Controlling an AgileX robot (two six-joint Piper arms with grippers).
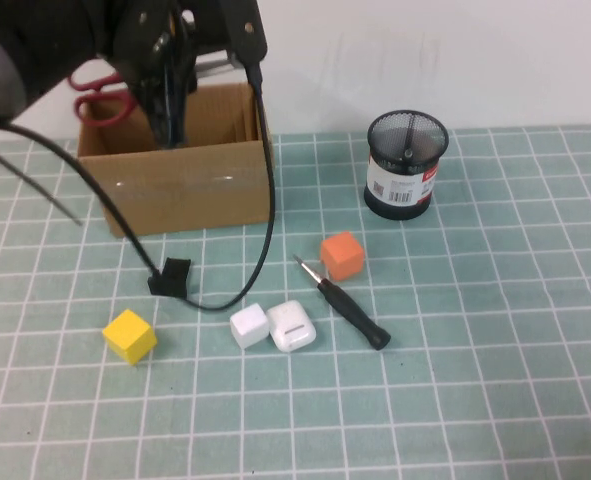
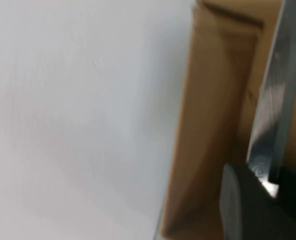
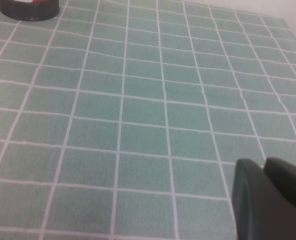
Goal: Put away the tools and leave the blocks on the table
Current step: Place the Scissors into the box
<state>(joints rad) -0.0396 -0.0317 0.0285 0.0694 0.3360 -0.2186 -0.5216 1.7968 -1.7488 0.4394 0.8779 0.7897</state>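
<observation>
My left gripper (image 1: 170, 120) hangs over the open cardboard box (image 1: 185, 190) and is shut on the red-handled scissors (image 1: 100, 95). Their grey blade (image 2: 280, 95) runs out from between the fingers (image 2: 238, 205) in the left wrist view. The black-handled screwdriver (image 1: 350, 310) lies on the green tiled table (image 1: 495, 330), just in front of the orange block (image 1: 342, 256). The yellow block (image 1: 130, 335) sits front left. The white block (image 1: 248, 326) sits beside a larger white rounded piece (image 1: 292, 326). I cannot make out the pen-like rod. My right gripper (image 3: 263, 172) is shut and empty over bare tiles, outside the high view.
A black mesh pen cup (image 1: 405, 165) stands at the back right, its base also showing in the right wrist view (image 3: 30, 7). A small black bracket piece (image 1: 171, 277) lies in front of the box. A black cable (image 1: 263, 220) droops from the left arm down to the table.
</observation>
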